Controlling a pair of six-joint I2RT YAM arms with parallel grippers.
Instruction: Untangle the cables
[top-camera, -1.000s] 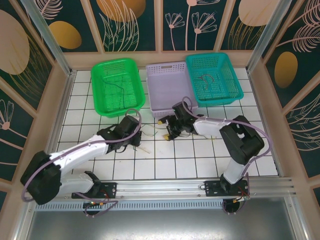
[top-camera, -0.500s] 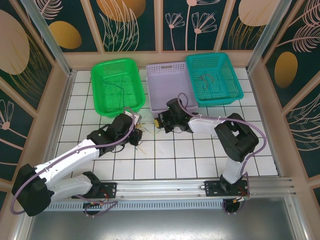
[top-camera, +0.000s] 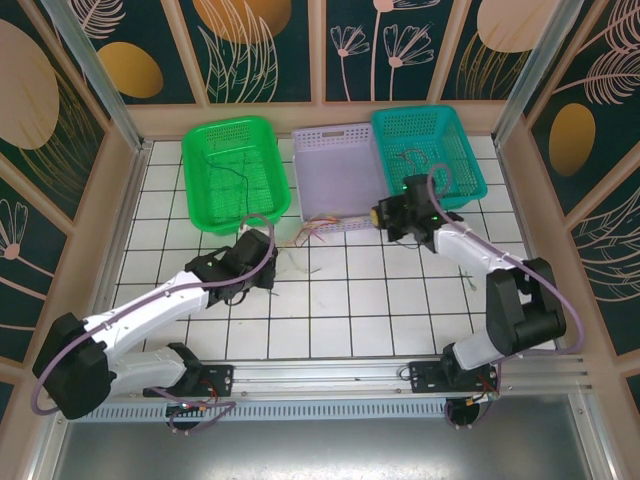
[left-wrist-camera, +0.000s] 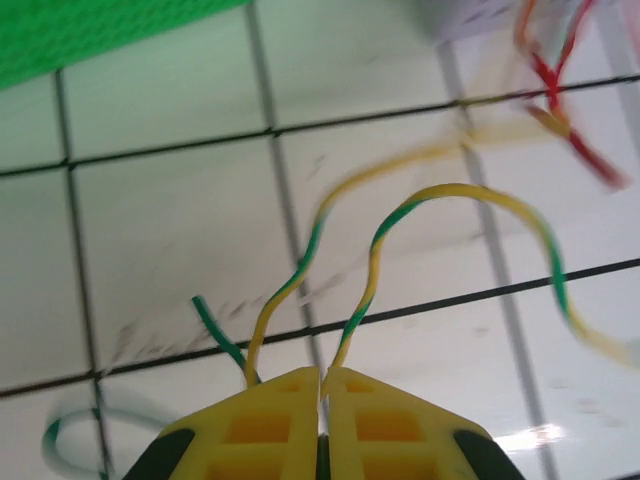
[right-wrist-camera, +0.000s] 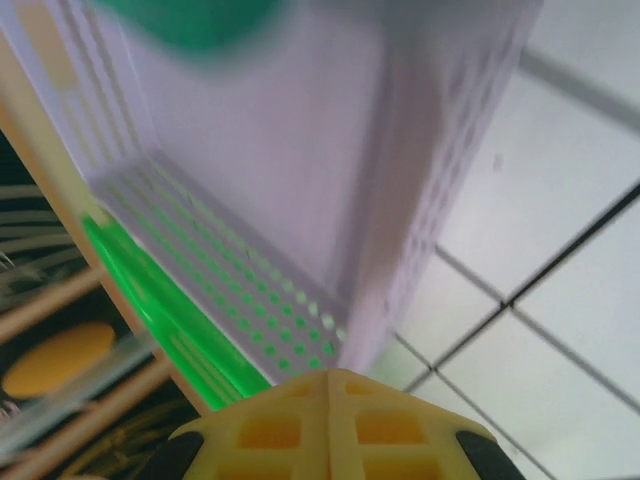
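yellow-green cables (left-wrist-camera: 450, 188), tangled with red ones on the table (left-wrist-camera: 160, 240), are pinched in the closed left end effector (left-wrist-camera: 321, 372). the right end effector (right-wrist-camera: 328, 376) is shut, its hold unclear; best pull apart slowly, low.

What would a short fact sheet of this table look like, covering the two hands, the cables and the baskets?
Left hand: shut on the yellow-green cable
Right hand: shut, no cable seen in it, facing the lilac basket
Other cables: red cables, blurred, near the lilac basket
Other baskets: green basket and teal basket, flanking the lilac one
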